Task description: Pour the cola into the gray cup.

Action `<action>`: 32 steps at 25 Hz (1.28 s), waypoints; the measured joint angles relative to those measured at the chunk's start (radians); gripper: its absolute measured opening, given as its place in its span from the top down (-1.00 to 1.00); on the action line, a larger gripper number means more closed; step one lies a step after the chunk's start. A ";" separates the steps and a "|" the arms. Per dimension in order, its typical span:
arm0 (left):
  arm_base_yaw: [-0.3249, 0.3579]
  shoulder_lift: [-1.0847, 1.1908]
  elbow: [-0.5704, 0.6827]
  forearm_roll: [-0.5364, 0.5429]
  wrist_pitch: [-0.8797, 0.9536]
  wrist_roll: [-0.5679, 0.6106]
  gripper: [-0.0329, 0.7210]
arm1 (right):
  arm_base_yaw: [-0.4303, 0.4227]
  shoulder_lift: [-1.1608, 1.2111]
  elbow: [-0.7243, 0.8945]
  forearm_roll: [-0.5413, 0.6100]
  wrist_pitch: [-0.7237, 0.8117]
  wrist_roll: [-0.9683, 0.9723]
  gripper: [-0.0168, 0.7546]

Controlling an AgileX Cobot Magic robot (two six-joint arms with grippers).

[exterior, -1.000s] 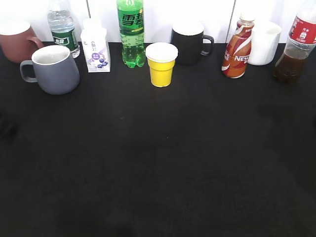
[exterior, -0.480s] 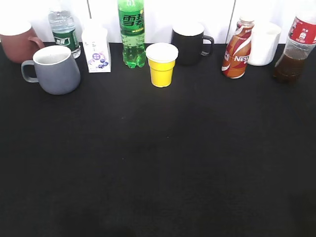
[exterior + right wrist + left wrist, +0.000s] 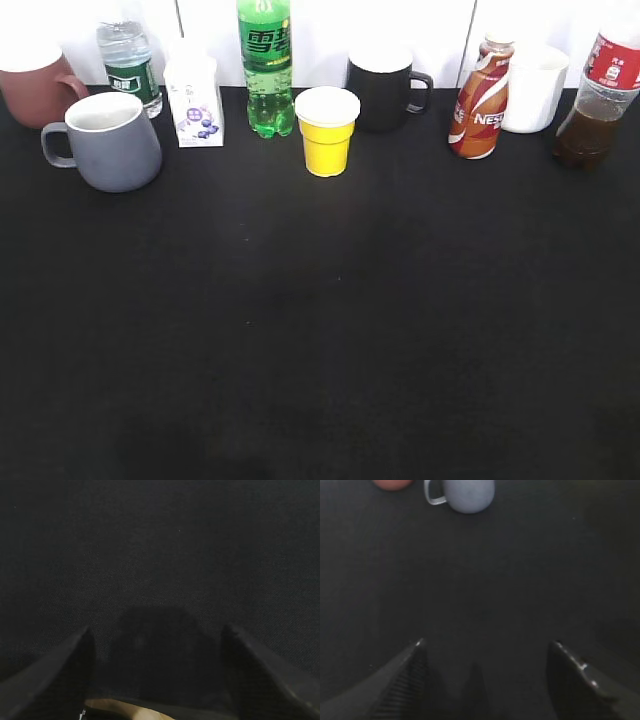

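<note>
The left gripper hangs over bare black table with its two fingers spread wide and nothing between them. Far ahead of it, at the top of the left wrist view, stands the gray cup, handle to the left, with a reddish mug just beyond on the left.

The right gripper is likewise spread wide and empty, its fingers over plain black cloth; no object shows in that view.

Neither arm appears in the exterior view. There the gray cup stands upright at the far left of the table, handle pointing left, white inside showing. The reddish mug is just behind it, touching or nearly so. The cola stands at the far right edge, upright, dark liquid filling only its lower part, red label above. The cup and cola are well apart, at opposite ends of the back row.

Between them, left to right: a water bottle, a small white carton, a green bottle, a yellow cup slightly forward of the row, a black mug, a Nescafe bottle and a white cup.
</note>
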 joint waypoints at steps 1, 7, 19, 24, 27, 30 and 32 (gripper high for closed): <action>0.000 0.000 0.000 0.000 -0.002 -0.003 -0.56 | 0.000 0.000 0.000 0.000 0.000 0.000 -0.56; 0.000 0.000 0.000 0.000 -0.002 -0.004 -0.55 | 0.000 0.000 0.000 0.000 0.000 0.000 -0.56; 0.177 -0.114 0.001 0.000 -0.006 -0.007 -0.32 | -0.161 -0.203 0.000 0.009 0.002 0.000 -0.56; 0.180 -0.114 0.001 0.000 -0.006 -0.007 -0.26 | -0.161 -0.204 0.000 0.011 0.002 0.000 -0.56; 0.180 -0.114 0.001 0.000 -0.006 -0.007 -0.26 | -0.161 -0.204 0.000 0.012 0.002 0.000 -0.56; 0.180 -0.114 0.001 0.000 -0.006 -0.007 -0.26 | -0.161 -0.204 0.000 0.014 0.002 0.000 -0.56; 0.180 -0.114 0.001 0.000 -0.006 -0.007 -0.26 | -0.161 -0.204 0.000 0.014 0.002 0.000 -0.56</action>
